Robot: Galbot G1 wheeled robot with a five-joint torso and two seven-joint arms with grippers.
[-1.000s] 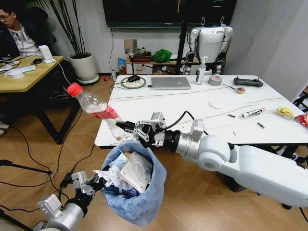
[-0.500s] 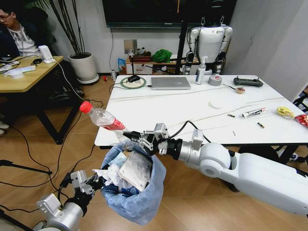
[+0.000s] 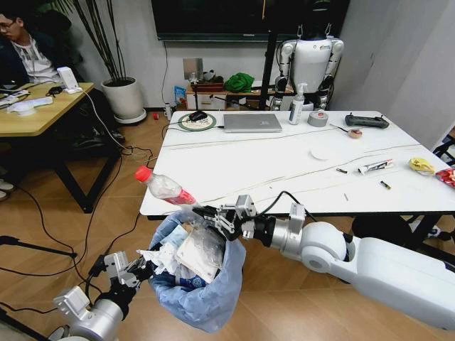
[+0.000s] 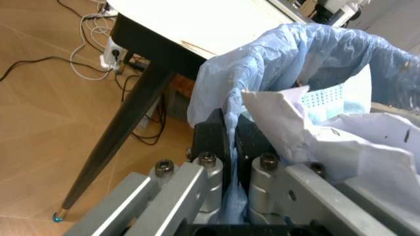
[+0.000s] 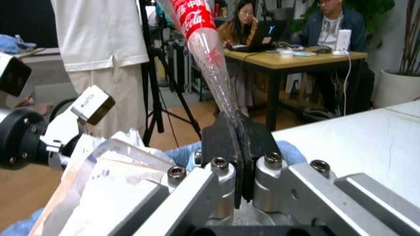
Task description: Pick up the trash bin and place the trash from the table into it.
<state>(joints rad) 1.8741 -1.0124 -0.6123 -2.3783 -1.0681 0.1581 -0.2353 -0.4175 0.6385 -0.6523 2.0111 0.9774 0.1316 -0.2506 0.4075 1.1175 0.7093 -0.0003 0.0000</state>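
Observation:
The trash bin (image 3: 202,295), lined with a crinkly light-blue bag, hangs off the floor in front of the table (image 3: 284,160). It holds tissues, crumpled paper and a clear plastic bag. My left gripper (image 3: 140,271) is shut on the bag's rim (image 4: 231,132) at the bin's left side. My right gripper (image 3: 206,212) is shut on the flattened bottom end of a clear red-capped bottle (image 3: 165,187), just above the bin's mouth. The bottle (image 5: 200,29) slants up and away from the fingers (image 5: 226,142). More trash lies on the table's right part: a yellow wrapper (image 3: 421,165), a white wrapper (image 3: 375,167) and small scraps (image 3: 384,185).
A laptop (image 3: 252,122), spray bottle (image 3: 296,106), tape roll (image 3: 318,118) and black controller (image 3: 366,121) sit at the table's far side. A wooden desk (image 3: 39,110) and a plant pot (image 3: 122,98) stand to the left. Cables trail over the floor (image 3: 43,234).
My right gripper has come down and to the right with the bottle, so the bottle now sits lower, right at the bin's mouth. The left gripper and the bin have stayed put.

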